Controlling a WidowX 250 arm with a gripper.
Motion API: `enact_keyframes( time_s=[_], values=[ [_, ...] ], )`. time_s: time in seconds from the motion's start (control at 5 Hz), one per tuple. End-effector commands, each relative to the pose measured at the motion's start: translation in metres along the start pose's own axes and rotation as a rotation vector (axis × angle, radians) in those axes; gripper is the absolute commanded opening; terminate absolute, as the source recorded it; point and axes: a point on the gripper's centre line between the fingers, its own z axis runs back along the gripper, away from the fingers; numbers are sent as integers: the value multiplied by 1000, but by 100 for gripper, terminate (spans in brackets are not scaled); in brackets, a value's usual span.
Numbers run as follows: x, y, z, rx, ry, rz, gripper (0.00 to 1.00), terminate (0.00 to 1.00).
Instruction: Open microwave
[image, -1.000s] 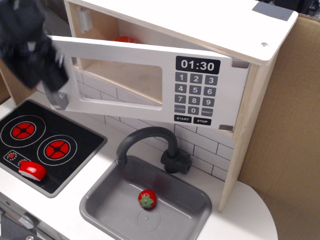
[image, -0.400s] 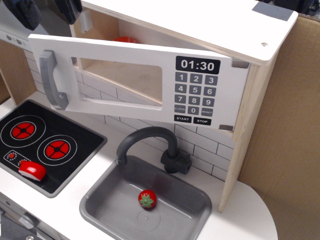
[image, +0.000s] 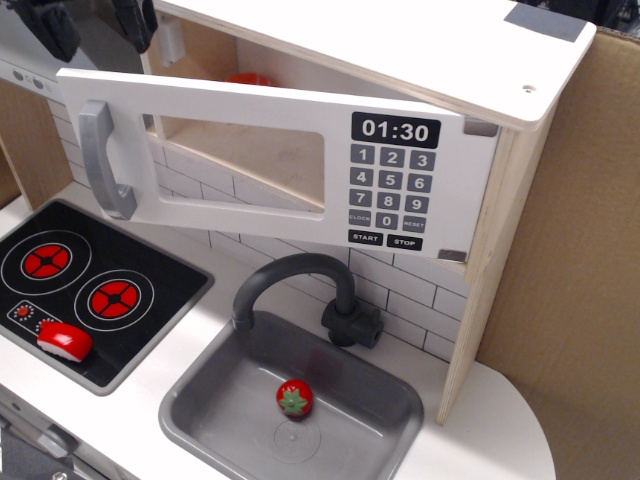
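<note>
My claw (image: 90, 20) hangs at the upper left, fingers spread and empty, above the microwave (image: 300, 150). The door is swung ajar and its grey handle (image: 105, 160) lies just below the claw, apart from it.

White microwave (image: 250, 160) w/ grey handle (image: 103, 160), black keypad (image: 392, 185); red strawberry (image: 294, 399) in grey sink (image: 210, 400).

Just one view, set high and fairly close, angled down from front-right across the microwave (image: 270, 165), stove (image: 95, 285) and sink (image: 290, 405) (gripper (image: 90, 20) barely cropped in top-left).
</note>
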Motion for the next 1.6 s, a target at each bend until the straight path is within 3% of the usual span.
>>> enact_keyframes(
  time_s=[0.0,0.4,1.0,1.4],
  values=[
    [7,3,4,38,27,-23,100,0],
    [-31,-31,-11,66,123,-142,100,0],
    [-106,-97,-36,57,170,-343,100,0],
    [-111,-115,-58,60,151,-324,100,0]
  ],
)
